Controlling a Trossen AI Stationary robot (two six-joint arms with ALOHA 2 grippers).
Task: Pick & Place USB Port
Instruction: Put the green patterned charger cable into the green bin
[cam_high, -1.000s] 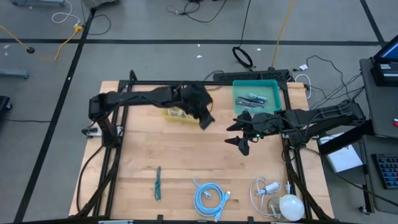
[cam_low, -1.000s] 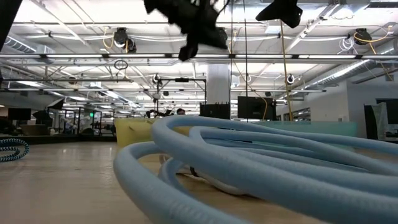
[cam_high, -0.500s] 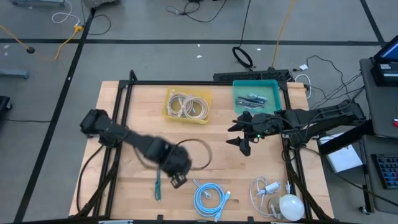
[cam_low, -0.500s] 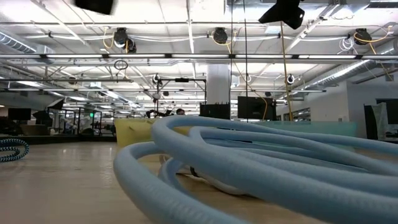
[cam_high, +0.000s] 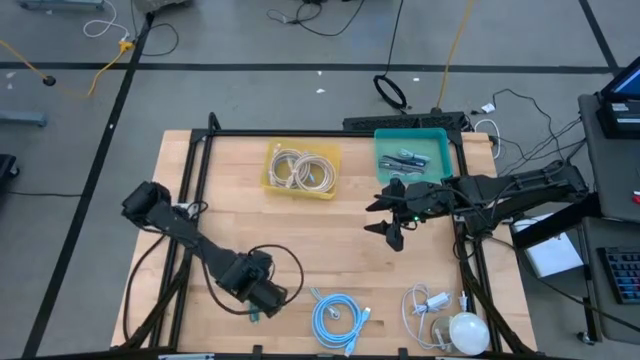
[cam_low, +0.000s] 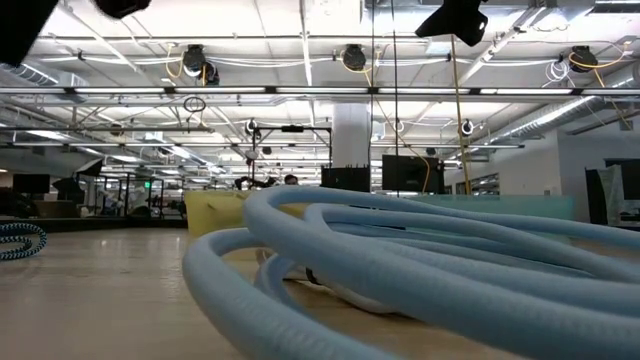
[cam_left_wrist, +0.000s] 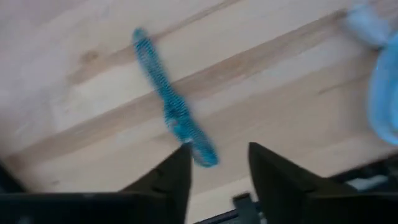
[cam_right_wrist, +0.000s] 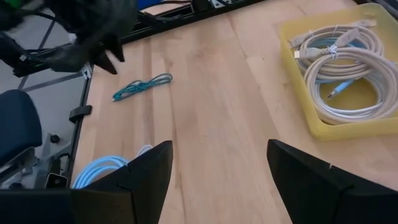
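Note:
A thin teal braided USB cable (cam_high: 253, 297) lies flat on the wooden table near its front edge, also seen as the cable (cam_left_wrist: 168, 102) and the cable (cam_right_wrist: 142, 86). My left gripper (cam_left_wrist: 217, 165) is part open well above the cable, coming down toward it. In the high view the left gripper (cam_high: 266, 296) is over the cable. My right gripper (cam_high: 390, 228) waits open above the table's right middle, its fingers (cam_right_wrist: 146, 174) wide apart with nothing between them. My left gripper comes at the cable from above, and the cable's end (cam_left_wrist: 202, 152) lies well below the fingers. No finger touches it. The cable lies flat on the table.
A yellow bin (cam_high: 302, 170) of beige cables and a teal bin (cam_high: 412, 152) stand at the far side. A light blue coiled cable (cam_high: 337, 318) lies right of the teal cable. A white cable (cam_high: 428, 303) and a white round thing (cam_high: 467, 332) lie at the front right.
My left arm has swung from over the yellow bin at the far side across the table toward the near edge and a little left, coming down over the teal cable. The right arm has kept still.

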